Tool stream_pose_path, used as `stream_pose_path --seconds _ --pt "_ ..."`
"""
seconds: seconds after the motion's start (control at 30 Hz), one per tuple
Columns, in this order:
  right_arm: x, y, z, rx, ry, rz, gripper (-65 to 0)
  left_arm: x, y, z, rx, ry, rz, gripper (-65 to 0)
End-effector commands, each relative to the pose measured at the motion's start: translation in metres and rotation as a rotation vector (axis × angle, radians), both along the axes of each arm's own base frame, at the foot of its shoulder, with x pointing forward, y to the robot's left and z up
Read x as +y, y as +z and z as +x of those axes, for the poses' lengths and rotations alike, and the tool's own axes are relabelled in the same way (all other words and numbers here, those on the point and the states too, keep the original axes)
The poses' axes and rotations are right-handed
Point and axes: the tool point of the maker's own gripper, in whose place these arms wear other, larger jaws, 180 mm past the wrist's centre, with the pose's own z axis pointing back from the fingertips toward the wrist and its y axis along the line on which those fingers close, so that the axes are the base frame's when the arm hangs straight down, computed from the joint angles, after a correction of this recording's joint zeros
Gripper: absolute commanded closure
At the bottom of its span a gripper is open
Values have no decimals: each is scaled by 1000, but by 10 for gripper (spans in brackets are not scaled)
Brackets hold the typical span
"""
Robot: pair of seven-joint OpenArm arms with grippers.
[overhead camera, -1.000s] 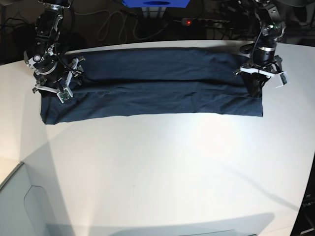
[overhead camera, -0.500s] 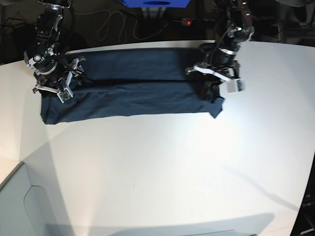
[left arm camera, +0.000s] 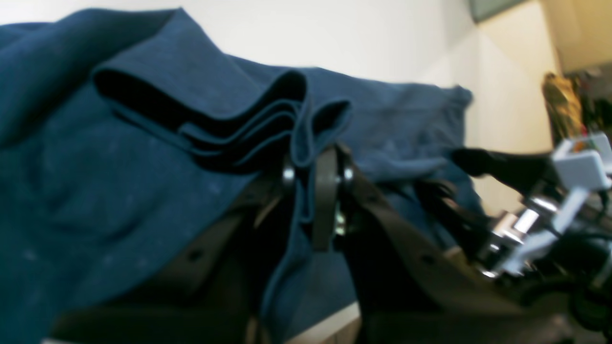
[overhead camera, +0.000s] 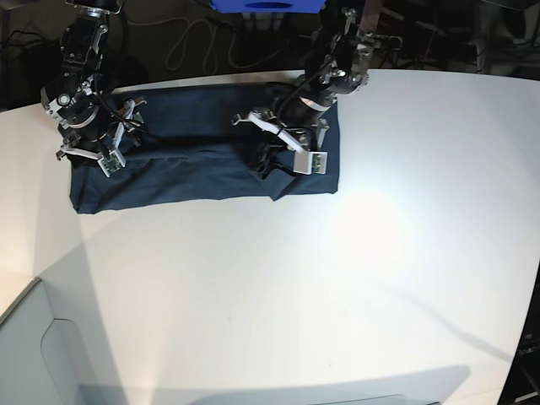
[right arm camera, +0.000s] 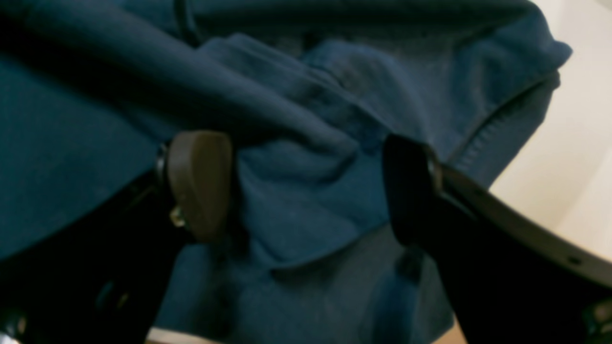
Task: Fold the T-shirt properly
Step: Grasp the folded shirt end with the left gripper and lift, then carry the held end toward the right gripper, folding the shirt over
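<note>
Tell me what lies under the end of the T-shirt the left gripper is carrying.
The left gripper, shut on the T-shirt, holds that end above more of the shirt's own navy cloth, laid on the white table. What lies beneath the doubled part is covered.

We see a broad white counter (overhead camera: 278,295) filling most of the base view, brightly lit, with soft grey shadows crossing its near part. Behind its far edge the room is dark: a blue box (overhead camera: 266,5) sits at the top, a pale cable (overhead camera: 190,42) loops beside it, and a power strip (overhead camera: 337,38) shows a red light.
</note>
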Motion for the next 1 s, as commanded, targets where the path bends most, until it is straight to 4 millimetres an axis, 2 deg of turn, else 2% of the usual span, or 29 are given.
stream_pose_path --seconds 0.0,0.43,0.57,0.97 --pt "-2 4 2 -8 15 -14 -472 -7 11 6 -37 -2 -31 0" --pt "-2 4 1 -5 16 -15 -472 -43 8 13 -47 -109 -38 0" --pt "-2 3 0 -4 16 -15 -472 -45 3 15 -38 -114 -34 0" --pt "-2 3 0 -2 16 -15 -472 -53 13 26 -56 -120 -57 0"
